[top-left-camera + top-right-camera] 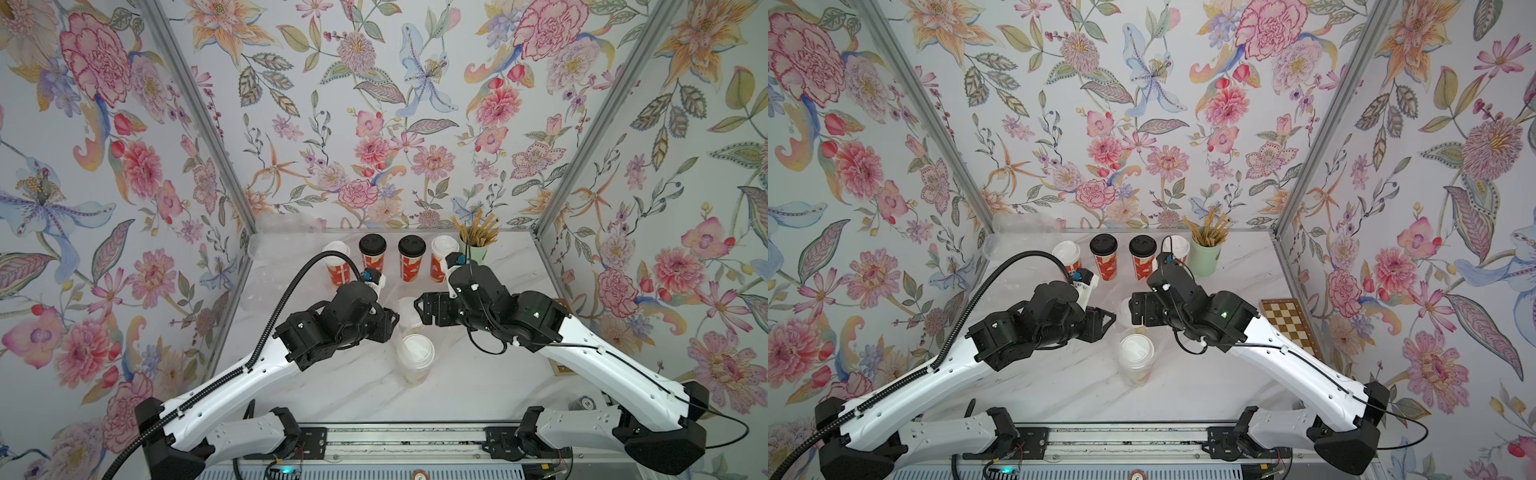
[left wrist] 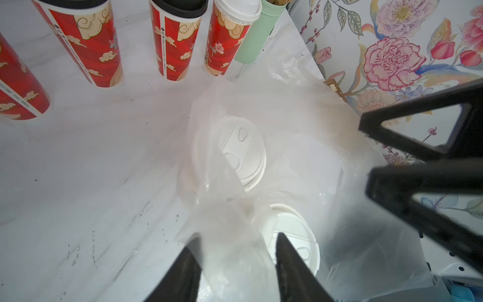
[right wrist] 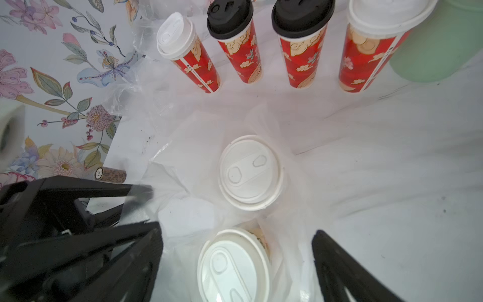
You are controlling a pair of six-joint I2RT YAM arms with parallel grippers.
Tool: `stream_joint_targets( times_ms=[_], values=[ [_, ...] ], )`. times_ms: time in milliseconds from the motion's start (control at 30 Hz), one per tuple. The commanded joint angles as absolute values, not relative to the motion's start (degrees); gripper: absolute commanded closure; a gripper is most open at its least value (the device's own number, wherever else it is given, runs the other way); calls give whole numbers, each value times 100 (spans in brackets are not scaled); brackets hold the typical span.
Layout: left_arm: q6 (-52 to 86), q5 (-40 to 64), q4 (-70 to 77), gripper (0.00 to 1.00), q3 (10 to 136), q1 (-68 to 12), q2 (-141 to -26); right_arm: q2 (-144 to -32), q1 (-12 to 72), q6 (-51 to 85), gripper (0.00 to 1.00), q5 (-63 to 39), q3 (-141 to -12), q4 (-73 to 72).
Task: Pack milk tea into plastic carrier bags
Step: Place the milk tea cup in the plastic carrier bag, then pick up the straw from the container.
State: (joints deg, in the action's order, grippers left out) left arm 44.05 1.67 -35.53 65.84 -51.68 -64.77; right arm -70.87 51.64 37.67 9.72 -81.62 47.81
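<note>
Floral wallpaper (image 1: 374,124) in pink, orange and blue covered all three walls of the booth, with bare aluminium posts (image 1: 199,120) in the corners. A white marble-patterned bench (image 1: 332,395), flecked with small dark scuffs in the wrist views, formed the floor. The white-and-black left arm (image 1: 232,374) and right arm (image 1: 602,361) reached in from a metal rail (image 1: 395,440) at the near edge and met over the bench's middle. There a thin, transparent, crinkly plastic carrier bag (image 2: 300,146) stood open around two clear white-lidded cups of beige milk tea (image 1: 415,353). The farther cup was largely hidden between the arms in both top views. The left gripper (image 2: 237,236) had its fingers moderately apart with bag film bunched between them; whether the film touched them could not be told. The right gripper (image 3: 236,231) stood wide above the bagged cups, gripping nothing. Four tall red-orange printed cups (image 1: 411,266) lined the back wall outside the bag, the outer two white-lidded and the inner two black-lidded. A mint-green cup of brown straws (image 1: 1204,257) stood just beside the row's right end. A heap of clear crumpled plastic (image 1: 1017,226) lay in the back left corner, its edges hard to trace. A brown-and-cream chequered board (image 1: 1289,328) lay at the right edge.
</note>
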Motion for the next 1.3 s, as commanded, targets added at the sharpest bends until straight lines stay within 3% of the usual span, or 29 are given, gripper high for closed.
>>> stream_joint_targets(
  times_ms=[0, 300, 467, 667, 933, 1067, 1133, 1267],
  values=[
    [4158, 9, -3718, 40, 6869, -5017, -6578, -7120, 4642, 3197, 11, 525, -8413, 4953],
    [3939, 82, -3232, 37, 6990, -4521, -6816, -7782, 2933, 2186, 25, -220, -8889, 4939],
    [3852, 255, -2818, 53, 7046, -4288, -6964, -8191, 2536, 1927, 26, -457, -9205, 4897],
    [3698, 466, -2538, 82, 7221, -4175, -7161, -8420, 2456, 1840, 32, -669, -9406, 4884],
    [3419, 461, -2600, 96, 7502, -3982, -7299, -8398, 2444, 1868, 34, -441, -9421, 4799],
    [3368, 527, -2660, 94, 7638, -3937, -7399, -8453, 2378, 1820, 34, -349, -9491, 4790],
    [3383, 654, -2745, 74, 7743, -3937, -7453, -8530, 2309, 1748, 33, -315, -9581, 4786],
    [3372, 724, -2981, 51, 7887, -3955, -7438, -8791, 2080, 1555, 34, -286, -9825, 4781]
  ],
)
